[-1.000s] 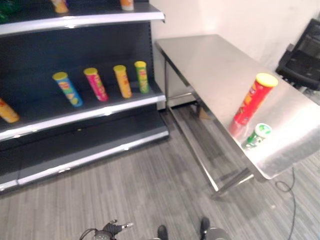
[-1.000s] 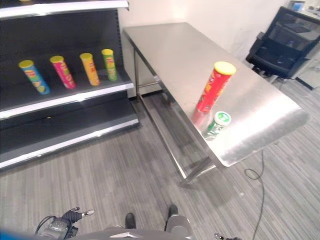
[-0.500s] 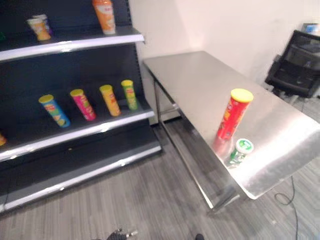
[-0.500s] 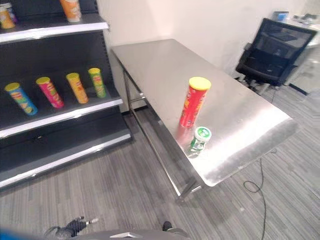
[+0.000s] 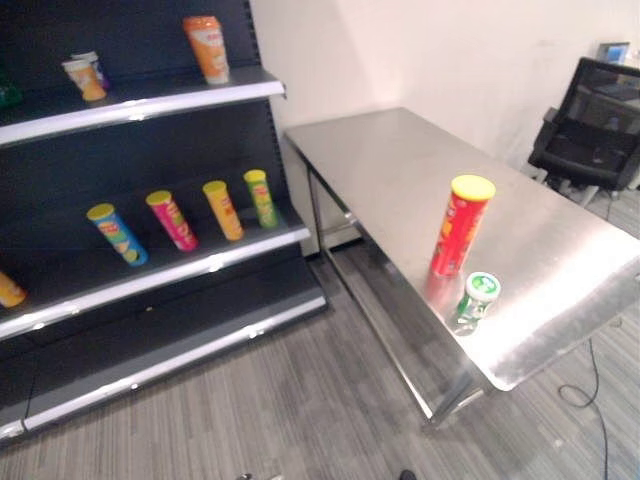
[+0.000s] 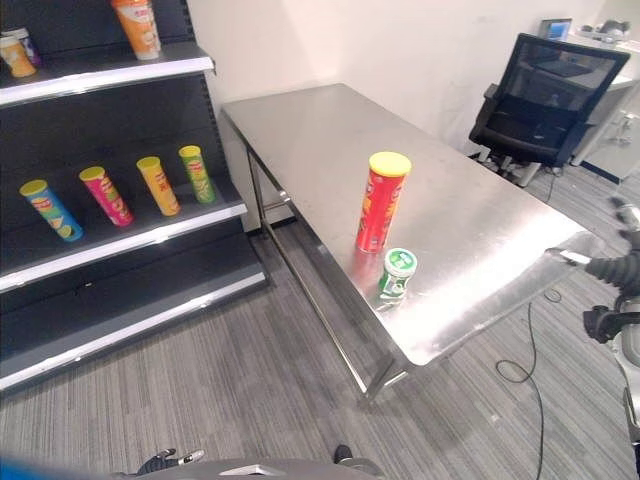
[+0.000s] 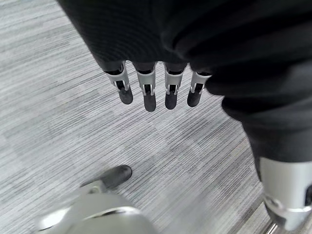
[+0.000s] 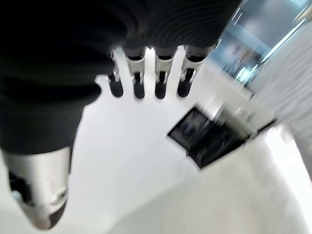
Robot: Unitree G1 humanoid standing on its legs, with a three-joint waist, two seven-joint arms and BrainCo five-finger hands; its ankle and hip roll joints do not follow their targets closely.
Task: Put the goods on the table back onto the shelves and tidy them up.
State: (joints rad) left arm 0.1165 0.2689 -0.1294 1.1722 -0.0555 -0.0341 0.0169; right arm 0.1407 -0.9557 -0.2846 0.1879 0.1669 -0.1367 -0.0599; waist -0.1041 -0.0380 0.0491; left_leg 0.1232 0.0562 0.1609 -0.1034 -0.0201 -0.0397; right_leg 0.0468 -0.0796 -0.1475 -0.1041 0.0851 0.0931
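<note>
A tall red can with a yellow lid [image 5: 458, 226] stands upright near the front edge of the steel table [image 5: 400, 160]. A small green can with a white lid [image 5: 474, 297] stands upright just in front of it. My right hand [image 6: 615, 270] hangs off the table's right end, well away from both cans. In the right wrist view its fingers [image 8: 139, 80] are straight and hold nothing. My left hand [image 6: 170, 460] is low over the floor, and its fingers [image 7: 147, 92] are straight and empty.
The dark shelf unit's middle shelf [image 5: 200, 268] carries blue [image 5: 117, 233], pink [image 5: 172, 219], yellow [image 5: 222, 209] and green [image 5: 260, 197] cans, standing upright. An orange can [image 5: 205, 48] and a small cup [image 5: 83, 77] stand on the upper shelf. A black office chair [image 6: 545, 95] stands beyond the table.
The whole picture has shifted, so the camera has moved. My right hand has come up at the table's right end. The two cans stand as before.
</note>
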